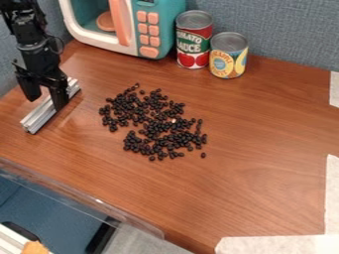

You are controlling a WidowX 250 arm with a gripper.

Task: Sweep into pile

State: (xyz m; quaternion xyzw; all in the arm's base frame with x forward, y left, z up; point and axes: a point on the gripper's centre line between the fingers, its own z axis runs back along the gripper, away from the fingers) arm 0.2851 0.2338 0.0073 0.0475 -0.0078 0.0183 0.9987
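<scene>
The gripper's two fingers were spread, with a gap between them, and pointed down at the metal bar (39, 118); one overlapped the bar in view, though I cannot tell whether it touched. The black gripper (46, 102) hung to the left of the beans, slightly above them in view. The one grooved, silvery bar lay slantwise on the wooden table (252, 134), left of the beans and apart from them.

The black beans (159, 127) were spread in a loose, uneven patch, too many and too crowded to count, with strays around its rim and one pale speck (173, 120) among them.

Above the beans in view stood one teal-and-white toy microwave (171, 30), with an orange handle, six small orange buttons and one wider one. Two cans stood upright, above and to the right of the beans: a taller can (193, 45) with tomatoes pictured on its red-and-green label, and, just beside it, a shorter can (228, 58) with yellow fruit on its label. Pale tape (334, 196) marked the table well right of and below the beans.
</scene>
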